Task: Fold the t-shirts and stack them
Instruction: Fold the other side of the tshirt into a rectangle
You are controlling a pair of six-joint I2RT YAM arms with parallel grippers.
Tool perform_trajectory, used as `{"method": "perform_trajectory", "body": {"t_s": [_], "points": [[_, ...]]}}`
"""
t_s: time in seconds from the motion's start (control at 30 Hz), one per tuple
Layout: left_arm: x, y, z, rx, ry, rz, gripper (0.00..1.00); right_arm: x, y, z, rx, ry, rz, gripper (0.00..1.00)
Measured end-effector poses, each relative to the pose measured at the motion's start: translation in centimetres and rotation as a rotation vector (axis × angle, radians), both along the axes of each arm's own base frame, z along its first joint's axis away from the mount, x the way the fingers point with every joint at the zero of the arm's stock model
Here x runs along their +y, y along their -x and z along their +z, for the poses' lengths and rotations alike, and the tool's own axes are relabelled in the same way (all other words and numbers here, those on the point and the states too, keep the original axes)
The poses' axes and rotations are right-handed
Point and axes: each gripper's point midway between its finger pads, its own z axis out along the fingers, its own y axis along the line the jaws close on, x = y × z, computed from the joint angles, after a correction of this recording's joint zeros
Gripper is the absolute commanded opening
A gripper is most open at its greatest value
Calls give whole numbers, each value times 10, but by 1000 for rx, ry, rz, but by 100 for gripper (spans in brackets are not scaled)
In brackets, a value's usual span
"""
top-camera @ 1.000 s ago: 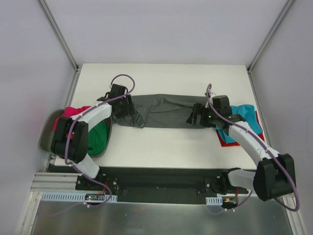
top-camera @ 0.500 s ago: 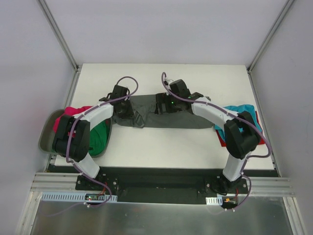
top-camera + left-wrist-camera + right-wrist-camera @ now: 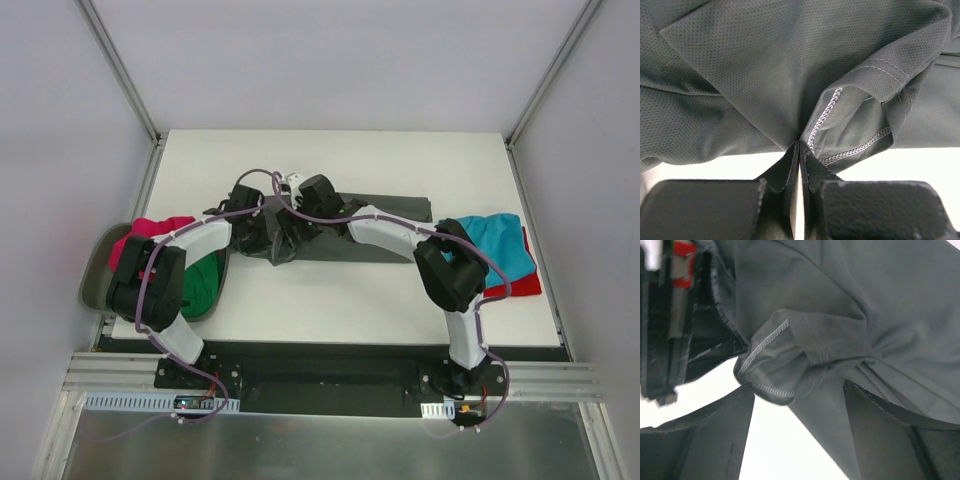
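The dark grey t-shirt [image 3: 345,245] lies stretched across the middle of the table. My left gripper [image 3: 266,232] is at its left end, shut on a pinch of the fabric [image 3: 799,144] beside a stitched hem [image 3: 822,117]. Right beside it is my right gripper [image 3: 298,208], its arm reaching across the shirt. Its jaws stand open [image 3: 797,397] above a fold of the same grey cloth [image 3: 815,365]. A teal t-shirt [image 3: 495,240] lies on a red one [image 3: 515,286] at the right. Magenta [image 3: 150,228] and green [image 3: 200,280] shirts sit in the tray.
The grey-green tray [image 3: 95,275] hangs over the table's left edge. White walls with metal posts [image 3: 120,70] close in the table on three sides. The left arm's black body [image 3: 670,315] shows close at the left of the right wrist view.
The right arm swept from the shirt's right end to its left end, beside the left gripper. The left gripper closed on the grey fabric. The right jaws narrowed a little.
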Motion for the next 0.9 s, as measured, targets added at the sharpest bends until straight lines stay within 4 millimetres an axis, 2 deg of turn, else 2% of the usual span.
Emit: {"method": "perform_trajectory", "body": {"t_s": [0.23, 0.57, 0.9], "points": [[-1, 2, -2, -3, 16, 18, 0, 11, -17, -21, -11, 17, -16, 63], [-3, 3, -3, -10, 44, 34, 0, 20, -29, -32, -18, 25, -25, 62], [-5, 3, -3, -6, 93, 41, 0, 19, -39, -43, -72, 112, -64, 61]]}}
